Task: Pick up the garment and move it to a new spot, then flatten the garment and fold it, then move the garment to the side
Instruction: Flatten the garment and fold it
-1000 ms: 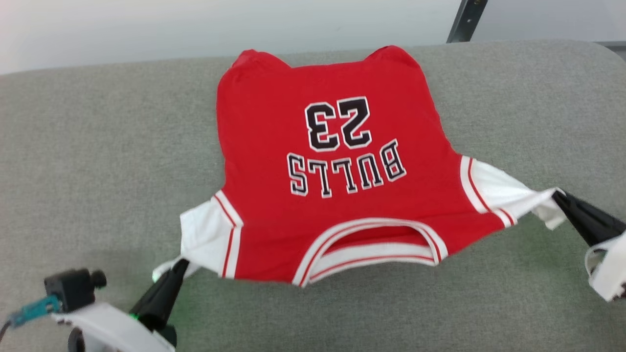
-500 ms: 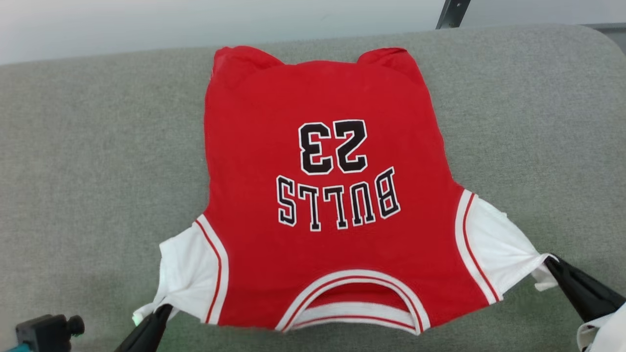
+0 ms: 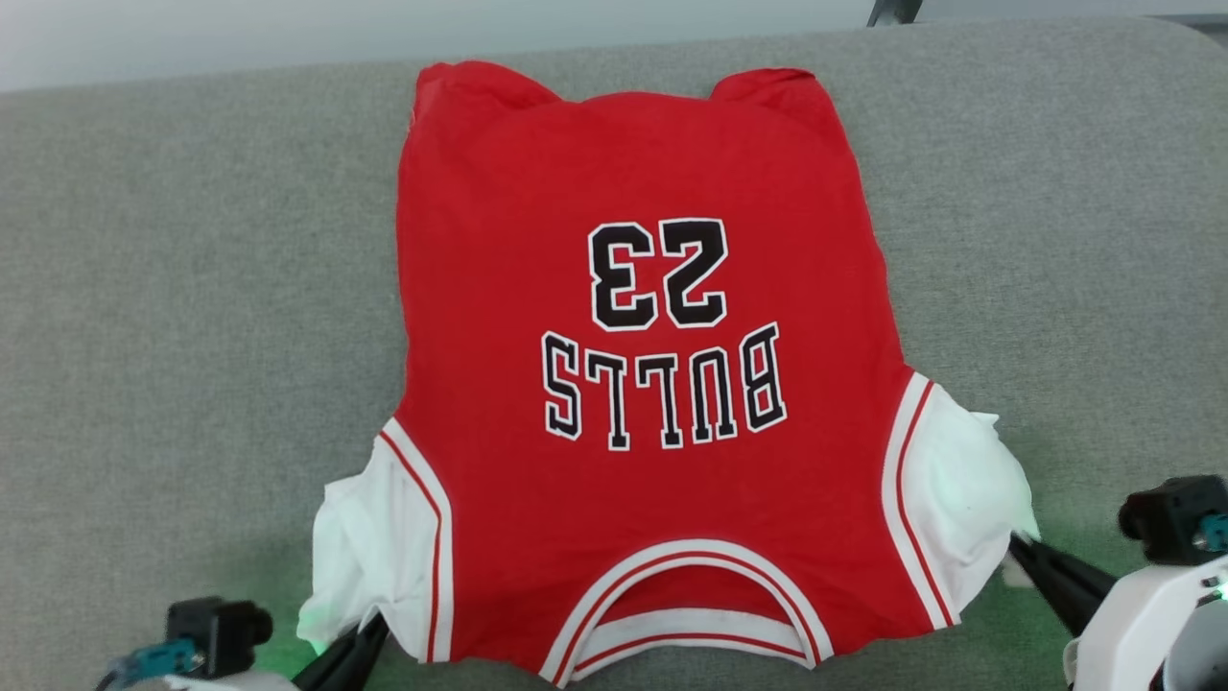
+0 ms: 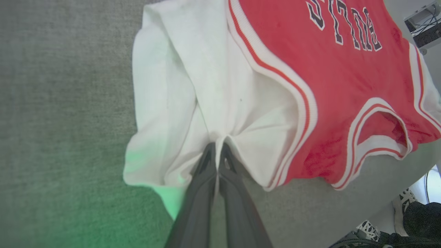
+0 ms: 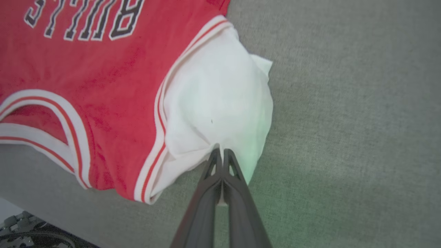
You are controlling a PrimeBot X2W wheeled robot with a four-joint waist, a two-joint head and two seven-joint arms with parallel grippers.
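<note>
The shirt [image 3: 652, 384] lies chest up on the grey surface [image 3: 173, 288], collar [image 3: 686, 619] toward us, so we judge the move done and flattening nearly so; folding and setting aside remain. Our left jaws are pinched shut on the left sleeve [image 3: 374, 547], our right jaws on the right sleeve [image 3: 959, 499]. Both sleeves bunch; the far hem corners [image 3: 480, 84] hump.

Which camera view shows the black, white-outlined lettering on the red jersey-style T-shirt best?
The head view: the black lettering, number and word, is whole on the red jersey-style T-shirt, upside down. Both wrist views catch just part of the word, cut by their top edge.
</note>
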